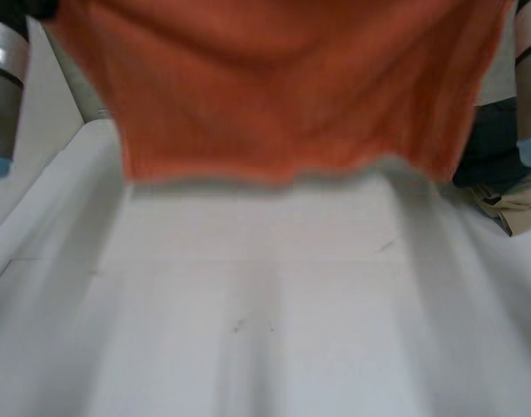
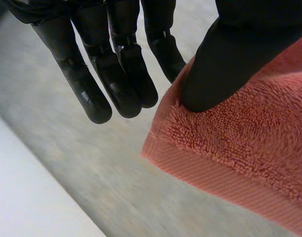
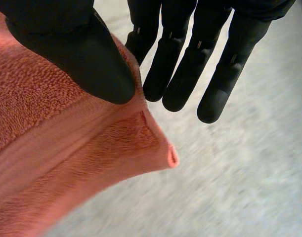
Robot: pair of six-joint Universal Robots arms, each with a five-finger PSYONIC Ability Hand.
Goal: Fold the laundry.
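Observation:
An orange towel [image 1: 282, 87] hangs spread in the air above the white table [image 1: 265, 313], its lower hem well off the surface. My left arm [image 1: 3, 78] holds it up on one side and my right arm [image 1: 530, 52] on the other. In the left wrist view the thumb of my left hand [image 2: 225, 64] pins a corner of the towel [image 2: 239, 148] against a finger behind it, while the other fingers [image 2: 116, 79] hang straight beside the cloth. My right hand [image 3: 86, 59] pinches the opposite corner of the towel [image 3: 52, 153] the same way, with its remaining fingers [image 3: 190, 64] straight.
A heap of dark and beige clothes [image 1: 500, 178] lies at the table's right side, by my right arm. The table's left edge [image 1: 39, 200] runs diagonally below my left arm.

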